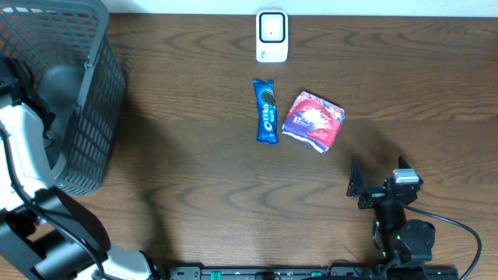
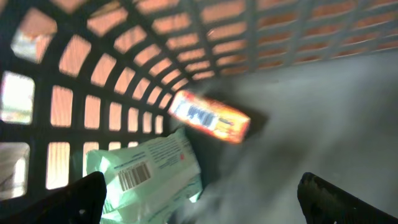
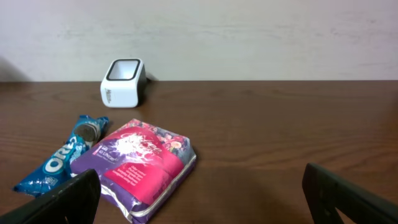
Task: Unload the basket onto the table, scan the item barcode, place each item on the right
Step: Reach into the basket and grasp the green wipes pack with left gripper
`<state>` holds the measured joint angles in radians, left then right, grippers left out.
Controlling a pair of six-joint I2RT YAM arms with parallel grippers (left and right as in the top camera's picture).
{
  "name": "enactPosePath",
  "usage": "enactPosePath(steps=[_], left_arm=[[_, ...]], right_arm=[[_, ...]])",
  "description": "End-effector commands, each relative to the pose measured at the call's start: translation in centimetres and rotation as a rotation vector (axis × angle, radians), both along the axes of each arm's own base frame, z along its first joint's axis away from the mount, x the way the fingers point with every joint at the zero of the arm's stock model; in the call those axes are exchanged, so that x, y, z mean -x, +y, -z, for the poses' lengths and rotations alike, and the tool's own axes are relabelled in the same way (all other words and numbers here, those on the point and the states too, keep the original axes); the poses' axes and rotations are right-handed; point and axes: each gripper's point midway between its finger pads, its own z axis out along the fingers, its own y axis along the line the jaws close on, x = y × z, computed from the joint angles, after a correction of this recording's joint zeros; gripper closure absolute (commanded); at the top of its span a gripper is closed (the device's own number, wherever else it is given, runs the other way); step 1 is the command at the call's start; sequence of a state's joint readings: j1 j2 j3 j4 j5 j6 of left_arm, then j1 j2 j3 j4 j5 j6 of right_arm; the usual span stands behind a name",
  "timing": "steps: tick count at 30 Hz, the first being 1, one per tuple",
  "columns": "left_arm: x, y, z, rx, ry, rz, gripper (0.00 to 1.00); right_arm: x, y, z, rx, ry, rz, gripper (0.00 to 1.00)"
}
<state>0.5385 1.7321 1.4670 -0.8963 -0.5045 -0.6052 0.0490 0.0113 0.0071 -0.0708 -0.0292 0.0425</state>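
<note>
Since neither arm holds anything yet, the risks all lie in the pick and the presenting. From overhead, the scanner [image 1: 271, 36] sits at the far edge of the worktop [image 1: 194, 171]. The Oreo pack [image 1: 265, 110] and the purple packet [image 1: 313, 120] lie just beside each other in front of it. The right end effector [image 1: 379, 177] hangs near them, spread wide and empty. Closing on one could nudge the other out of place. The left arm [image 1: 23, 148] reaches into the basket [image 1: 93, 93].

In the left wrist view, the left end effector [image 2: 199, 193] is wide and empty over a green-white packet [image 2: 149, 171], barcode up, with an orange packet [image 2: 211, 117] behind it. Soft wrap may crumple under a squeeze and bend that code, and the basket crowds the approach.

In the right wrist view, neither item on the worktop shows a barcode. Held to the scanner the same way up, either might not read at all.
</note>
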Motion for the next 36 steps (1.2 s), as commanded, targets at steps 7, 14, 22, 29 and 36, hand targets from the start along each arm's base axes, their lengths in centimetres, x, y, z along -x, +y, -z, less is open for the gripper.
enactPosePath(steps=[7,14,22,29,36], left_arm=[[4.1,1.5,1.4,0.005,-0.009,-0.289,0.02],[4.6,1.5,1.9,0.041,-0.014,-0.305,0.02],[4.6,0.8,3.9,0.081,-0.033,-0.32,0.02],[4.7,0.7,5.5,0.101,0.006,-0.322,0.02],[4.2,0.5,7.7,0.15,0.026,-0.319,0.02]], right_arm=[[0.0,-0.2,0.1,-0.012,0.002,0.011,0.01],[0.0,-0.2,0.1,-0.012,0.002,0.011,0.01],[0.0,-0.2,0.1,-0.012,0.002,0.011,0.01],[0.0,-0.2,0.1,-0.012,0.002,0.011,0.01],[0.0,-0.2,0.1,-0.012,0.002,0.011,0.01]])
